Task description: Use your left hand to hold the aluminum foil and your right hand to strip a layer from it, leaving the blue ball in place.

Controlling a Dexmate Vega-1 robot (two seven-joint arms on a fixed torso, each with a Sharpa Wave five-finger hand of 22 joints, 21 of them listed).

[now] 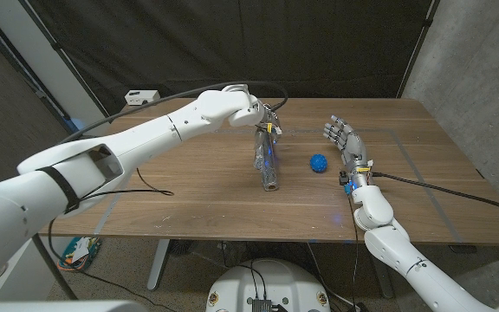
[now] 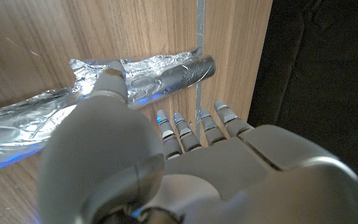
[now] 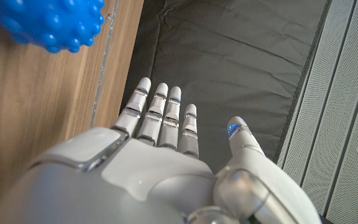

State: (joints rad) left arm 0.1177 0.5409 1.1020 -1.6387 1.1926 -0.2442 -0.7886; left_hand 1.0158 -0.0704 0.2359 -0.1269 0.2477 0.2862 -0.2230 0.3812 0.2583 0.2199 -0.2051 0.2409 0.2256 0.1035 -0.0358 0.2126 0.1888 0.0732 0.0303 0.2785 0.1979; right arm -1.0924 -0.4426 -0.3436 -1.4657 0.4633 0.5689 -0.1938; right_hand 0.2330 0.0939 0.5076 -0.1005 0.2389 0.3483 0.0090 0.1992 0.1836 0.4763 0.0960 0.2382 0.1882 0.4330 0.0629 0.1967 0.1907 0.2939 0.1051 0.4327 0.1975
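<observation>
left robot hand pressing crinkled foil roll | right robot hand spread, holding nothing | knobbly blue ball between

My head camera looks down over the table; both wrist cameras sit close behind their hands, sharing its tabletop.

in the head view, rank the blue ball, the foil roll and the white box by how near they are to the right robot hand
1. Blue ball, just left of the right robot hand.
2. Foil roll, mid-table, beyond the ball.
3. White box, at the table's far left corner.
</observation>
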